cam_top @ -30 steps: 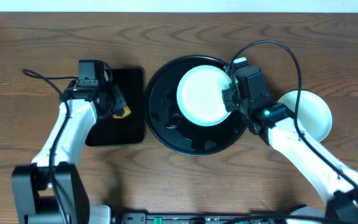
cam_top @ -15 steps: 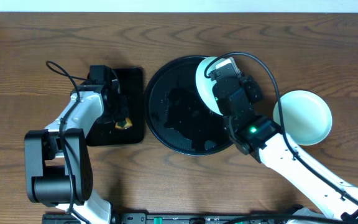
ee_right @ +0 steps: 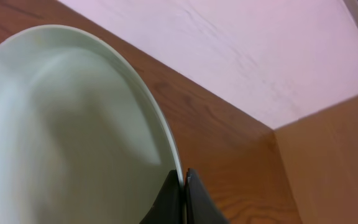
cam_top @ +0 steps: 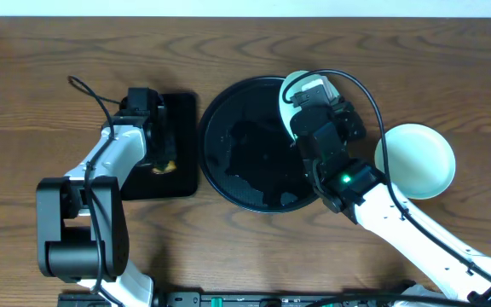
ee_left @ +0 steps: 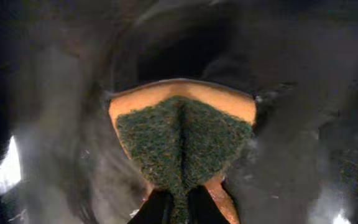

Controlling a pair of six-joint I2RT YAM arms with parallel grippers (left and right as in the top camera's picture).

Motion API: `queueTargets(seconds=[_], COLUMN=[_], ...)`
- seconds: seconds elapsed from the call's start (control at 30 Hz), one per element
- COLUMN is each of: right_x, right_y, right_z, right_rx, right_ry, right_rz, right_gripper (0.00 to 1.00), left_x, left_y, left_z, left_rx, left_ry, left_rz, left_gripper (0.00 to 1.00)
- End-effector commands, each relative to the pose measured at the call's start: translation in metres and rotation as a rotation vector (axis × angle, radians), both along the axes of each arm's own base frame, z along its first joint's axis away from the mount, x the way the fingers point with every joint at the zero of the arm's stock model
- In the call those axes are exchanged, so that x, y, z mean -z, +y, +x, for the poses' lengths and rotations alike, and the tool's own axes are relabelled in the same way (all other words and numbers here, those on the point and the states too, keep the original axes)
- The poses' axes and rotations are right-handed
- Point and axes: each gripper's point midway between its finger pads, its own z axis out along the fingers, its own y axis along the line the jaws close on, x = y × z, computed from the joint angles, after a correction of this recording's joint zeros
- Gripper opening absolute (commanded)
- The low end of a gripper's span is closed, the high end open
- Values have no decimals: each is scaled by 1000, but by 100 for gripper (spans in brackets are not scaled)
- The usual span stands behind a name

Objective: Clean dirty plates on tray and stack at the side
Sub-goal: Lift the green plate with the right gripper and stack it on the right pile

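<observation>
Our right pincer (ee_right: 181, 184) is pinched shut on the rim of a pale plate (ee_right: 73, 143), and only a thin bit of the edge is in its grip. From above, the plate is tipped up on its side over the top right part of the tray (cam_top: 220, 162). A second plate (cam_top: 416, 162) lies flat on the table (cam_top: 58, 60), just to the right of the tray. We think the job now is to carry the held plate over and stack it on that one. We should grip tight, because the hold is small and the plate could slip. We should turn it flat, bring it right over the second plate, go down slowly, and let go only when it rests. Our left pincer (ee_left: 179, 206) is closed on a sponge (ee_left: 182, 137) over the small tray (cam_top: 181, 111), out of the way.
</observation>
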Motion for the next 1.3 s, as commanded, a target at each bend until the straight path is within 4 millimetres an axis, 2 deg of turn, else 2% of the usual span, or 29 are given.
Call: queueTargets(seconds=[0.0,0.03,0.13,0.17,0.2,0.23,0.3,0.33,0.37,0.5,0.57,0.7,0.83,0.93,1.03,1.1,1.27], right_x=[-9,-7,0,2,2,2,2,2,2,8,13,27,41,52,61,68,85], right_y=[-18,-18,-12,-9,-9,-11,-15,-18,-21,-42,-54,-70,-96,-119,-146,-163,-209], right_z=[-1,0,1,2,2,2,3,4,4,5,5,7,2,-4,-12,-18,-43], right_rx=[107,105,63,49,49,56,75,86,97,185,239,278,367,435,520,563,710], right_ry=[-63,-57,-24,-15,-15,-18,-25,-26,-26,-33,-37,14,56,100,132,162,228], right_rz=[94,108,142,150,156,164,170,172,177,246,298,386,493,582,667,701,750], right_gripper=[1,1,1,1,1,1,1,1,1,1,1,1,1,1,1,1,1], left_x=[2,5,0,-3,-2,0,0,-2,-4,-10,-11,-9,-10,-11,-11,-11,-22], left_y=[28,13,-54,-62,-57,-40,6,20,19,-42,-55,-50,-46,-51,-52,-51,-52], left_z=[-8,-8,-8,-7,-2,4,7,5,6,13,11,13,18,18,18,18,21], left_rx=[-196,-121,256,299,274,186,-56,-133,-137,189,270,303,317,330,327,307,273], left_ry=[12,23,8,-6,-22,-27,-28,-29,-32,-50,-53,-47,-62,-66,-66,-67,-100], left_rz=[117,47,-270,-311,-275,-192,31,98,91,-166,-179,-36,69,74,72,67,58], left_gripper=[8,7,7,8,8,8,12,13,8,7,7,11,13,14,26,27,35])
